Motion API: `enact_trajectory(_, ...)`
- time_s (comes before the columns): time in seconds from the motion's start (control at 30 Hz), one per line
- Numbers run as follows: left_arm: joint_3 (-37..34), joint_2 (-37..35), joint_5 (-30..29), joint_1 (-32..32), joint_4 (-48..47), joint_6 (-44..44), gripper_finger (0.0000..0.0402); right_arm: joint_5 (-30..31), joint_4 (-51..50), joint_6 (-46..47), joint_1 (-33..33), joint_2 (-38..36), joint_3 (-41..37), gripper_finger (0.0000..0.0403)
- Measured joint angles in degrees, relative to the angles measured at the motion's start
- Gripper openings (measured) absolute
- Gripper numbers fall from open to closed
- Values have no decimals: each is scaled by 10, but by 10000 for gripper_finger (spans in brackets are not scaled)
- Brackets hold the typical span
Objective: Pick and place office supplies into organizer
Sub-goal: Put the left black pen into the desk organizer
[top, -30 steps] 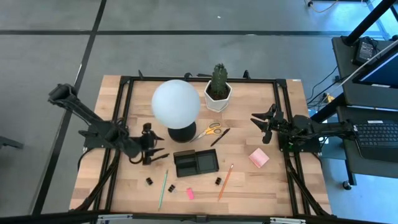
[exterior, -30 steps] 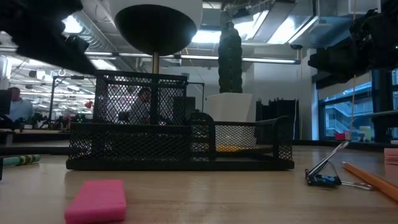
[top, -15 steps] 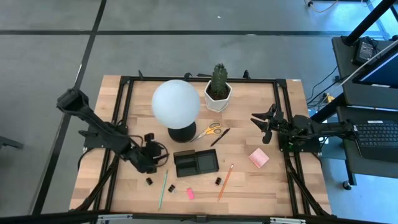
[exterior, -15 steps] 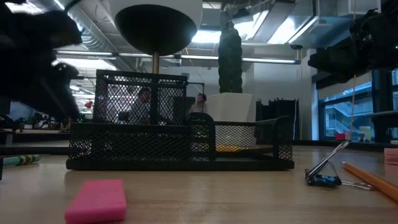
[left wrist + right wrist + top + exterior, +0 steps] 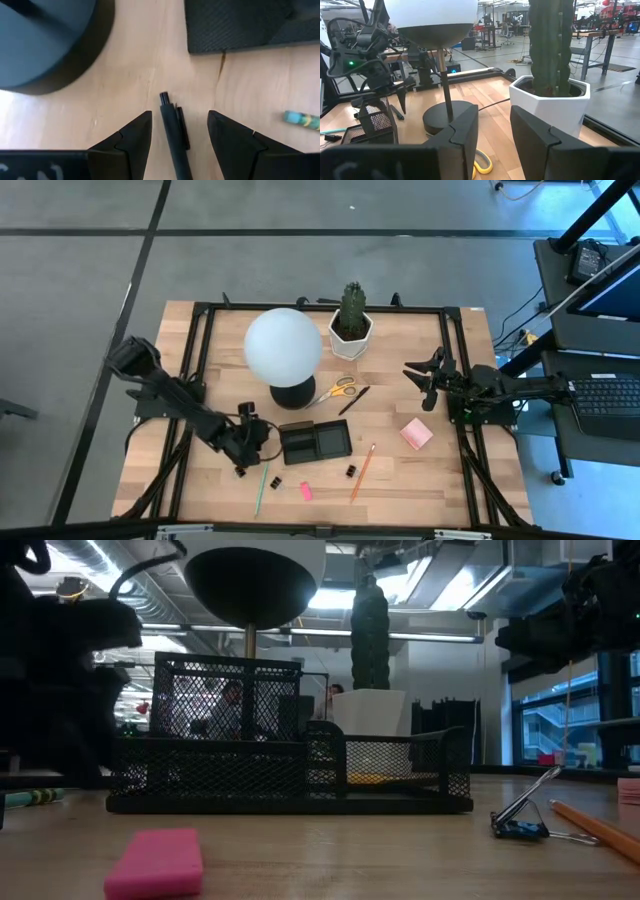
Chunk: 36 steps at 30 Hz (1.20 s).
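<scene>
Black pen between the left gripper's spread fingers

The black pen (image 5: 172,137), low centre of the left wrist frame beside the organizer (image 5: 314,442), looks light, stiff and smooth; mid-barrel seems the surest hold. The left gripper (image 5: 180,142) straddles it open; the right gripper (image 5: 422,378) waits at right, partly open, empty

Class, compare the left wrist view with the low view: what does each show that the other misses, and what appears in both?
Only the left wrist view shows a black pen lying on the table between the open fingers of the left claw.

Only the low view shows the pink eraser, a binder clip, an orange pencil and the cactus.

Both show the organizer, the end of a green pencil and part of the lamp.
</scene>
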Motion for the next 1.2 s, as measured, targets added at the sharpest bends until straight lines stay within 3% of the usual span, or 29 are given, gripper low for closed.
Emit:
enact_trajectory(0.8, 2, 11, -2, 0, -26, -25, 186, 0, 0, 0, 0, 0, 0, 119)
enact_trajectory(1.2, 0, 11, 34, 5, -25, -130, 162, 0, 0, -13, 0, 0, 0, 119)
